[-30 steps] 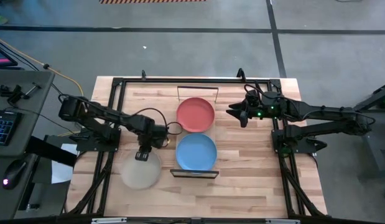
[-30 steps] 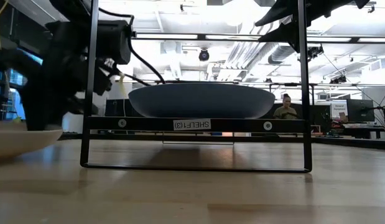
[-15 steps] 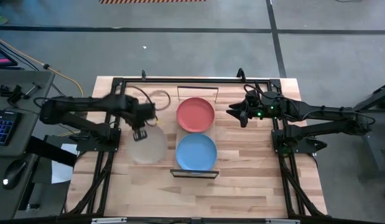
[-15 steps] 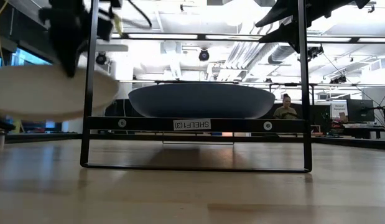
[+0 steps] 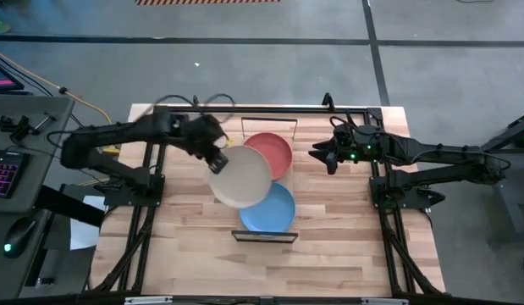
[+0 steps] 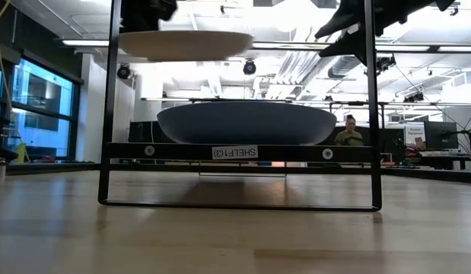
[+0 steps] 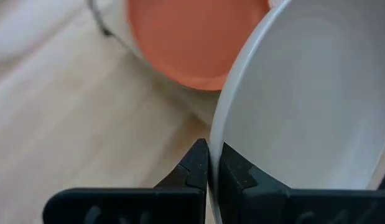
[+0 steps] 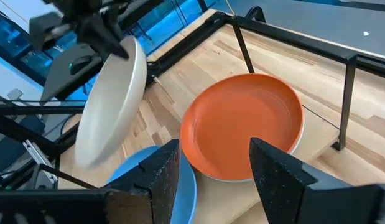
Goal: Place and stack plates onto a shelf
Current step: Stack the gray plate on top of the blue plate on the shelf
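Observation:
My left gripper (image 5: 217,161) is shut on the cream plate (image 5: 242,176), which hangs in the air over the shelf and overlaps the red and blue plates. The low view shows the cream plate (image 6: 186,43) high above the blue plate (image 6: 246,122). The red plate (image 5: 277,151) sits on the far half of the shelf board, with a pale rim (image 8: 296,138) showing beneath it. The blue plate (image 5: 272,212) rests on the near half, by the shelf's near wire frame (image 5: 264,236). My right gripper (image 5: 317,155) is open, right of the red plate (image 8: 242,124). My left gripper pinches the cream plate's rim (image 7: 213,140) between its two fingers (image 7: 197,163), one on the hollow face and one on the underside. It comes from the table's left, at the plate's left-far edge. The plate is lifted clear and lies about level in the low view.
The shelf's far wire frame (image 5: 268,120) stands behind the red plate. Black rails (image 5: 151,169) run along the table's left and right sides. Bare wood lies left of the shelf (image 5: 190,229) and near the front edge. A person (image 6: 348,131) sits in the room beyond.
My left gripper has lifted the cream plate off the table's left-near part. It has carried the plate up, toward the far edge and to the right, until it hangs over the shelf. The right arm has kept still.

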Robot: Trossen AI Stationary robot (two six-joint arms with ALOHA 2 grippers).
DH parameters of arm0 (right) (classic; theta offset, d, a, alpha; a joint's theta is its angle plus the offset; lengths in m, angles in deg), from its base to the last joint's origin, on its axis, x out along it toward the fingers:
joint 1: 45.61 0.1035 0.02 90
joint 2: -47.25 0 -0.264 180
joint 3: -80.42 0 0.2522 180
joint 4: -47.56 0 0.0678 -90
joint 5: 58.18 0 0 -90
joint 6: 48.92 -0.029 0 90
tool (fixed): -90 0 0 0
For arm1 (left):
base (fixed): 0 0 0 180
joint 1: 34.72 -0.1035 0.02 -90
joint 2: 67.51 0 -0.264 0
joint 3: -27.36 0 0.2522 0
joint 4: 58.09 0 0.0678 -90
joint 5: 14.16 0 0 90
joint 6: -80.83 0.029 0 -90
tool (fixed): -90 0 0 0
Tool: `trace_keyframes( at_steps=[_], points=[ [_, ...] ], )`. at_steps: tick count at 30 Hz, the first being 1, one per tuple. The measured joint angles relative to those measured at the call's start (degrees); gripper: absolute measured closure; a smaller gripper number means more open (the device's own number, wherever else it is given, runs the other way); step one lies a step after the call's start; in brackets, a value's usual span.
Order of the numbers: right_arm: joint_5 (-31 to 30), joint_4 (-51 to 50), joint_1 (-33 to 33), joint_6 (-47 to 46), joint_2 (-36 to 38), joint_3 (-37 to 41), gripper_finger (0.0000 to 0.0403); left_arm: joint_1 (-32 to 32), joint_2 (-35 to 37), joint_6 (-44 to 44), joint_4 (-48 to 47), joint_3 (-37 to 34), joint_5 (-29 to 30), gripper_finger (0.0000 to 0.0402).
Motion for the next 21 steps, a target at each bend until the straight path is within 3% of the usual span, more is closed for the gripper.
trace_keyframes(
  at_steps=[6,13,21],
  points=[
    [0.0,-0.76,0.01,0.0,-0.02,0.0,0.0227,6.28,-8.71,-7.54,8.36,0.0,-1.37,0.0401],
    [0.0,-0.85,0.0,0.04,-0.02,0.02,0.0227,12.03,-14.78,-19.54,11.36,-0.03,1.71,0.0401],
    [-1.68,-1.92,0.0,0.61,-0.02,0.0,0.0227,15.0,-18.57,-23.25,14.96,0.0,1.45,0.039]
  ],
)
